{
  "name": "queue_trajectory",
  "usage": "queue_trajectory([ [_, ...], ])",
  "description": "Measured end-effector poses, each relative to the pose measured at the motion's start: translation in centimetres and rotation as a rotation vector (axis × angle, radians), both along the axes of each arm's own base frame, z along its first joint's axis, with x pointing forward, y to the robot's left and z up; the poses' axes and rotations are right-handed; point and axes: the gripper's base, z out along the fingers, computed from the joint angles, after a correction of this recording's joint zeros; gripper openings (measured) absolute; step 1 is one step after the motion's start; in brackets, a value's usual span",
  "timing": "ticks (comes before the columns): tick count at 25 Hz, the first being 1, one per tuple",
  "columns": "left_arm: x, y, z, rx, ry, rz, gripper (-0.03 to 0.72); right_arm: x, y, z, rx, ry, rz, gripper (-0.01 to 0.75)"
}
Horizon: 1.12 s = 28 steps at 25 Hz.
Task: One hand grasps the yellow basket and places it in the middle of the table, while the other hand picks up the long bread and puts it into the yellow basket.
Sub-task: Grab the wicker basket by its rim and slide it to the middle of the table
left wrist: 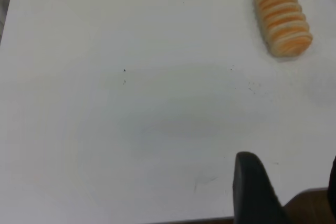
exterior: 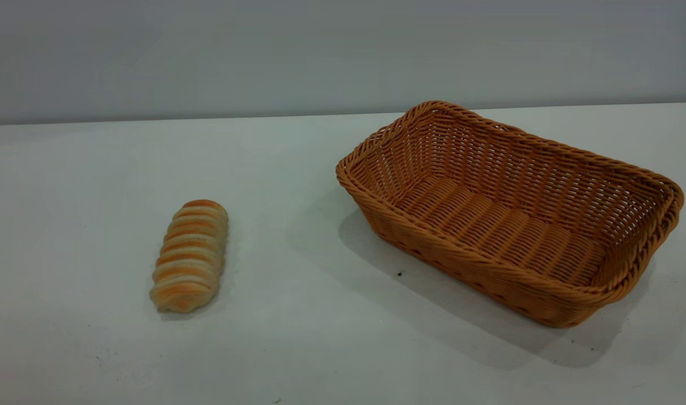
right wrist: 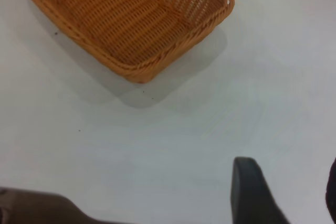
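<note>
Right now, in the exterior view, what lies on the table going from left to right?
Long bread → small dark speck on the table → yellow basket, empty. Neither gripper shows in this view.

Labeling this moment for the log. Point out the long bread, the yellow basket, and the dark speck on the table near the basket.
long bread (exterior: 189, 256), exterior view, middle of its striped top.
yellow basket (exterior: 492, 222), exterior view, ribbed bottom inside.
dark speck (exterior: 399, 274), exterior view, on the table (exterior: 67, 197) just before the basket's near wall.
</note>
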Motion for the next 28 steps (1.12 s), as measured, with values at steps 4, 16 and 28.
queue_trajectory([
  [4,0.0,0.0,0.0,0.0,0.0,0.0,0.414,0.0,-0.1,0.0,-0.008,0.0,-0.001,0.33],
  [16,0.0,0.0,0.0,-0.035,-0.001,0.028,0.414,0.0,0.7,0.2,0.087,-0.012,0.037,0.33],
  [28,4.4,-1.3,7.9,-0.218,-0.347,-0.061,0.414,8.1,1.0,3.7,0.403,-0.236,-0.013,0.33],
])
